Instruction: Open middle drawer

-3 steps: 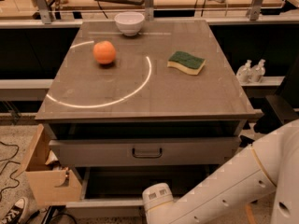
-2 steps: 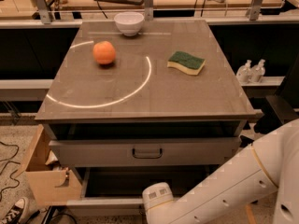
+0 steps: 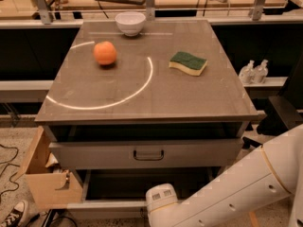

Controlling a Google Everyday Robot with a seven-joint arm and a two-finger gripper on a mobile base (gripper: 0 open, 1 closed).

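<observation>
The middle drawer (image 3: 111, 205) is the low grey one near the bottom of the cabinet. It stands pulled out, and its plain dark inside (image 3: 142, 183) shows. Its front panel runs along the bottom edge of the view, and its handle is hidden. My white arm (image 3: 236, 188) reaches in from the lower right. Its wrist block (image 3: 162, 200) sits at the centre of that drawer's front. My gripper is beyond the wrist, just above the bottom edge of the view.
The taller-fronted drawer (image 3: 94, 154) with a bigger handle (image 3: 148, 154) sits above, slightly out. On the cabinet top (image 3: 189, 103) lie an orange (image 3: 104, 53), a white bowl (image 3: 130, 22) and a green-yellow sponge (image 3: 188, 63). A cardboard box (image 3: 45, 183) stands at the lower left. Two bottles (image 3: 254, 71) are on a shelf at the right.
</observation>
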